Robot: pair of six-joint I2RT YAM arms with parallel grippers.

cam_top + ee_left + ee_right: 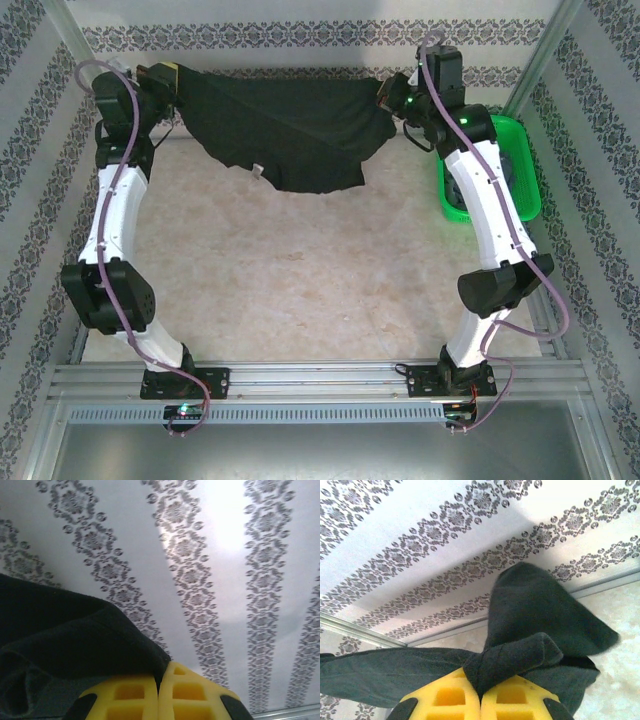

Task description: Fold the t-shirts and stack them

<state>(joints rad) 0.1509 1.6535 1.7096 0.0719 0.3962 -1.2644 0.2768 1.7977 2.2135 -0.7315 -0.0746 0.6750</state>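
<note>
A black t-shirt (290, 125) hangs stretched between my two grippers above the far end of the table, sagging in the middle. Its lower edge droops towards the tabletop, and a small white tag (258, 170) shows on it. My left gripper (168, 78) is shut on the shirt's left corner. In the left wrist view the yellow fingers (130, 695) pinch black cloth (65, 640). My right gripper (386, 95) is shut on the right corner. In the right wrist view a bunched fold of the shirt (535, 610) spills out from between the yellow fingers (520, 700).
A green mesh basket (525, 140) stands at the far right of the table, partly behind my right arm, with something dark inside it. Patterned walls close in the back and both sides. The beige tabletop (300, 280) spreads between the arms.
</note>
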